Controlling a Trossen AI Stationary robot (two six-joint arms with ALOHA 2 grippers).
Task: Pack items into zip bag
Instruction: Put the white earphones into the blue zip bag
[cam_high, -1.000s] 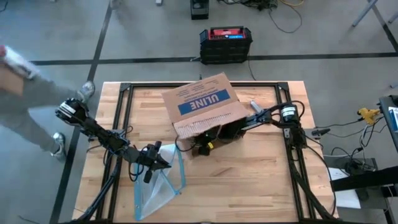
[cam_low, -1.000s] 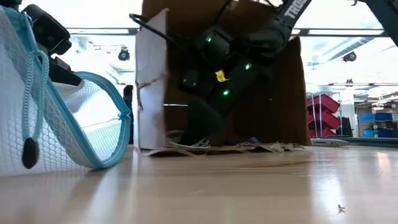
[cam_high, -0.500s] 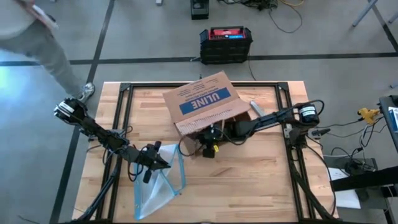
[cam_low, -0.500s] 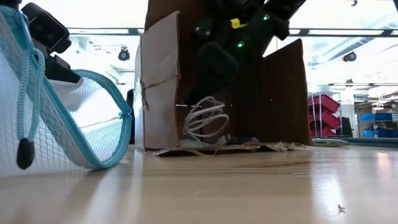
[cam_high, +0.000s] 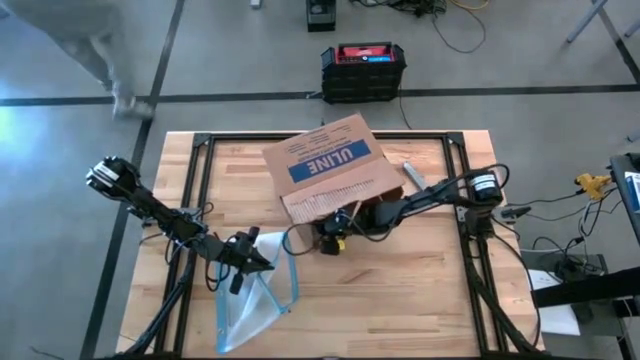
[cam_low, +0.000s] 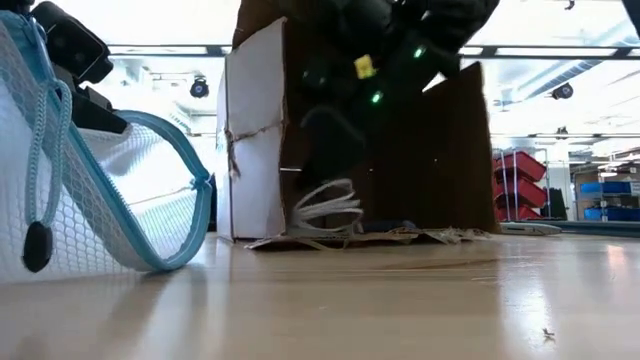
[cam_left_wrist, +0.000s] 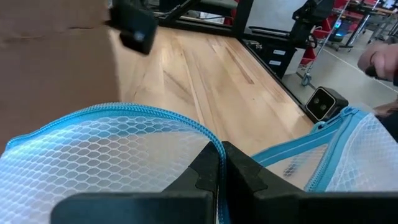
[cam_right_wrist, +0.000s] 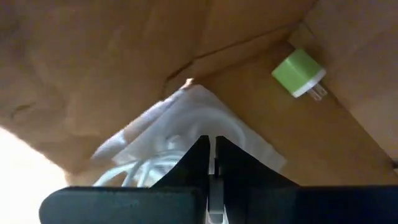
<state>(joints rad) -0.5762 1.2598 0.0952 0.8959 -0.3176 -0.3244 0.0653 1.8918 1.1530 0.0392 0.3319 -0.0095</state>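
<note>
The right hand (cam_low: 335, 190), pinching what looks like a white coiled cable (cam_low: 328, 203), still has it inside the box (cam_high: 325, 165) mouth.

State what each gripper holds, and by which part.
The left gripper is shut on the zip bag, pinching its blue zip edge so the mouth stands open. The right gripper is shut on a coiled white cable, gripped at its loops, inside the cardboard box.

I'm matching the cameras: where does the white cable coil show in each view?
High: not discernible under the right gripper.
Low: coil at the box mouth, under that gripper.
Left wrist: not in it.
Right wrist: coil pinched in the fingers.
Shared landmark: the box.
</note>
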